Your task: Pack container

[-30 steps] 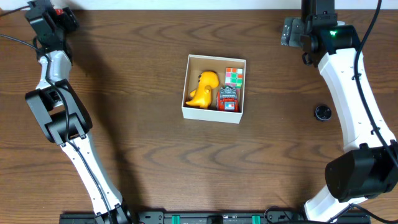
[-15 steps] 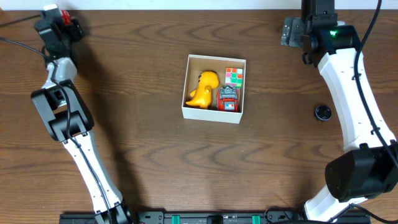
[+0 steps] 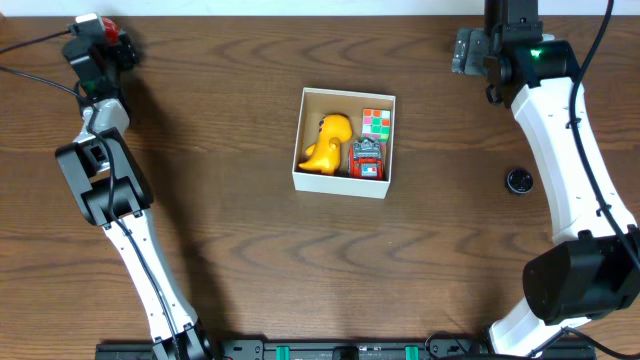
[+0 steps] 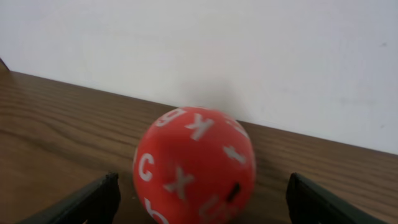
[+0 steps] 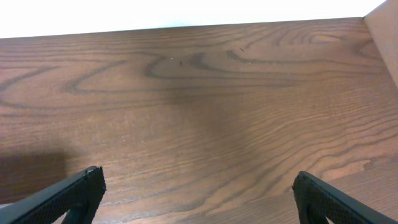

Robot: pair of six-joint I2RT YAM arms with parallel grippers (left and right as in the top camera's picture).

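Note:
The container (image 3: 308, 178) is a square white box with a brown inside at the table's middle. In it lie a yellow toy (image 3: 328, 142), a colour cube (image 3: 376, 122) and a small red toy (image 3: 367, 160). A red ball with white letters (image 4: 194, 165) sits at the far left back edge of the table, against the white wall; it also shows in the overhead view (image 3: 119, 28). My left gripper (image 4: 199, 208) is open, with one finger on each side of the ball and a gap to it on both sides. My right gripper (image 5: 199, 199) is open and empty over bare wood at the back right (image 3: 468, 50).
A small black round object (image 3: 517, 180) lies on the table at the right, beside my right arm. The white wall runs along the table's back edge, close behind the ball.
My left gripper has come down toward the table, and the red ball now shows between its fingers. The right arm and the box have not moved.

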